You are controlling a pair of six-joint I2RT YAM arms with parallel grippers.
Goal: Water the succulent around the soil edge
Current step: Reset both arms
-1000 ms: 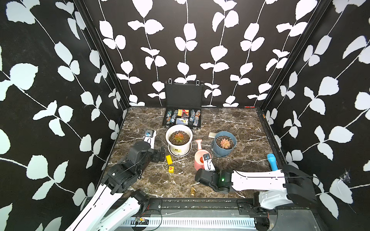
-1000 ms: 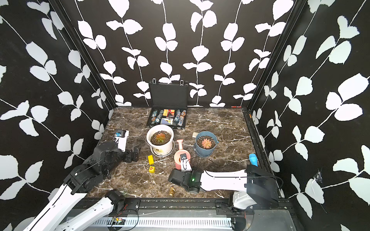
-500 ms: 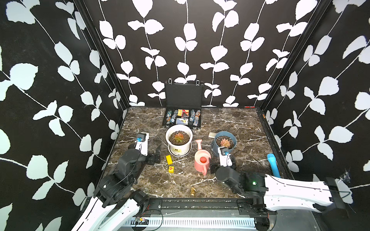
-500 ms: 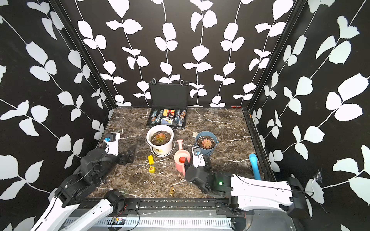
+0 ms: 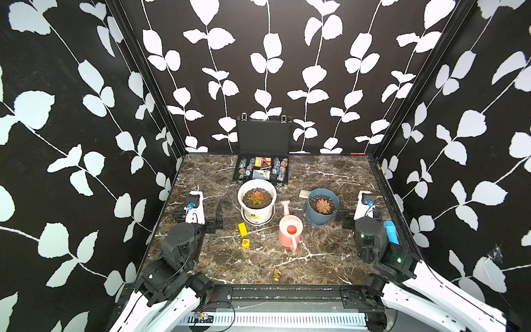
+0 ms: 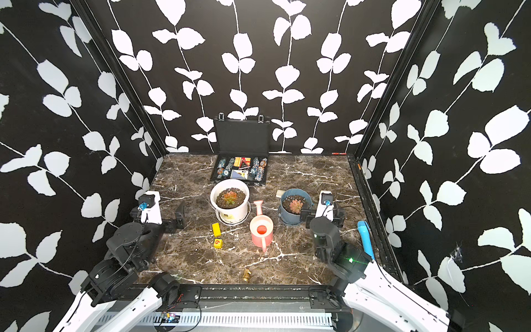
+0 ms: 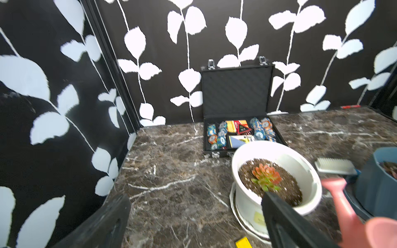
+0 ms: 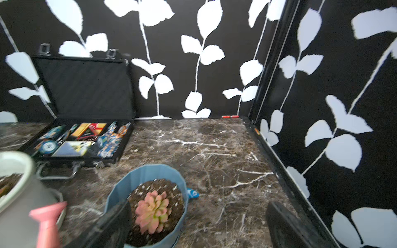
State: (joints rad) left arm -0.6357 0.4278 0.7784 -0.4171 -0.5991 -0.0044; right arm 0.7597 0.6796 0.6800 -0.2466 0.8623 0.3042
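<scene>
Black leaf-patterned walls (image 5: 359, 86) enclose a brown marble tabletop (image 5: 330, 178)

The desk (image 5: 330, 178) before me looks like polished brown marble, white-veined and faintly glossy. The pink watering can (image 5: 287, 238) and white pot (image 5: 258, 211) look like smooth plastic, its soil (image 5: 264, 197) crumbly and matt. The far case lid (image 5: 263, 135) carries ribbed black foam.

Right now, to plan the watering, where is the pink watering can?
In both top views the pink watering can stands centrally, between the white pot and the blue pot, slightly nearer the robot.
</scene>
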